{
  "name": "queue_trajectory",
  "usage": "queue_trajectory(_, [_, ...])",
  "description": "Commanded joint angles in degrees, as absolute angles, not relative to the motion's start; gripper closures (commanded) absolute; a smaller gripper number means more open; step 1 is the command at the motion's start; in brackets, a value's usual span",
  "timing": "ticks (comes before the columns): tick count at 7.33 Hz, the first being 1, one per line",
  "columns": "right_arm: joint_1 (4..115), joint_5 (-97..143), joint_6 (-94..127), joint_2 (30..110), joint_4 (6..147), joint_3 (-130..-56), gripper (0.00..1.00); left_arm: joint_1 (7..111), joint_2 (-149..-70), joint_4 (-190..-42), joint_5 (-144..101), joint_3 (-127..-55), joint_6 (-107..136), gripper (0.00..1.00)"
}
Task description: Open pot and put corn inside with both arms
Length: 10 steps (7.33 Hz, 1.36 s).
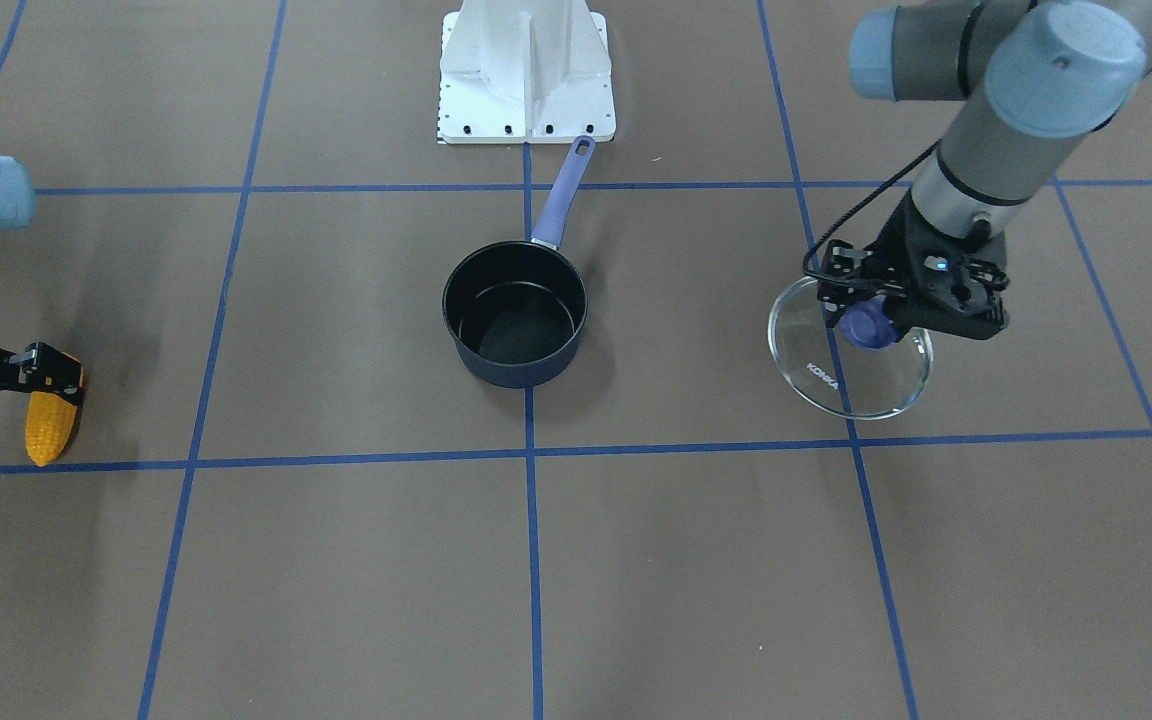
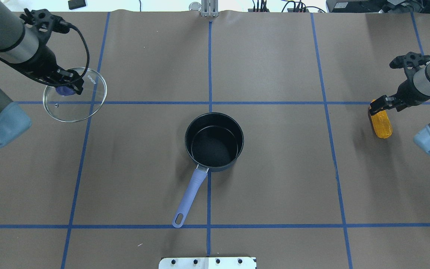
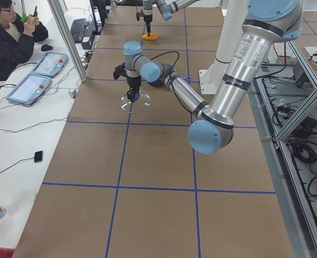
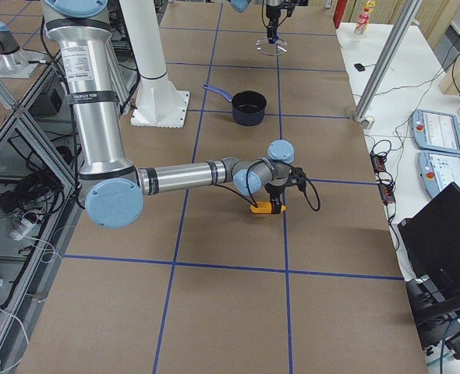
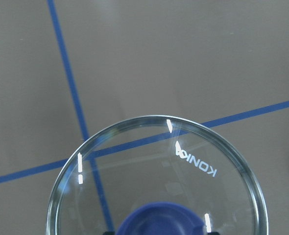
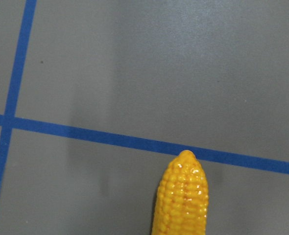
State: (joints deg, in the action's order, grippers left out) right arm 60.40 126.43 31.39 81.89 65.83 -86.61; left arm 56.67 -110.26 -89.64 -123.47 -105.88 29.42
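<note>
The dark pot point(image 1: 514, 315) stands open and empty at the table's middle, with its lavender handle point(image 2: 189, 200) pointing toward the robot base. My left gripper point(image 2: 65, 86) is shut on the purple knob point(image 5: 159, 220) of the glass lid point(image 2: 88, 101). It holds the lid far out to the left, well above the table, and the lid also shows in the front view point(image 1: 851, 375). My right gripper point(image 2: 378, 106) is open over the thick end of the orange-yellow corn point(image 2: 382, 126) at the far right. The corn's tip point(image 6: 184, 159) reaches a blue tape line.
The white base stand point(image 1: 526, 75) sits behind the pot's handle. Blue tape lines grid the brown table top. An operator point(image 3: 8, 37) sits at a side desk with tablets beyond the table's far edge.
</note>
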Motion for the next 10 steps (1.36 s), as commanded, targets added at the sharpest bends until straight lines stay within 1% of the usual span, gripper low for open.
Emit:
queue_trajectory(1, [60.38,125.51,30.76,82.53,65.83,-86.57,0.00,58.27,-103.13,-97.27,-123.49,-104.25,25.60,0.62])
queue_trajectory(3, [60.29,125.16,30.67,82.79,65.74,-86.66,0.00,58.36,-98.54,-107.52,-123.14,-99.35,23.99,0.62])
queue_trajectory(4, [60.21,125.07,30.76,82.79,65.74,-86.66,0.00,58.36,-98.35,-112.36,-123.05,-96.10,23.99,0.62])
queue_trajectory(5, [59.77,124.81,30.76,82.62,65.74,-86.40,0.01,58.36,-98.09,-113.72,-122.87,-95.11,24.08,0.62])
queue_trajectory(7, [58.37,124.28,31.37,81.92,65.83,-86.31,0.02,58.27,-96.51,-114.43,-122.87,-95.36,24.69,0.62])
queue_trajectory(8, [58.10,123.76,31.46,81.91,65.83,-86.31,0.02,58.27,-94.85,-117.39,-122.87,-94.75,24.70,0.62])
queue_trajectory(10, [58.01,123.66,31.46,81.83,65.83,-86.31,0.06,58.01,-94.30,-119.87,-121.39,-92.74,24.87,0.62])
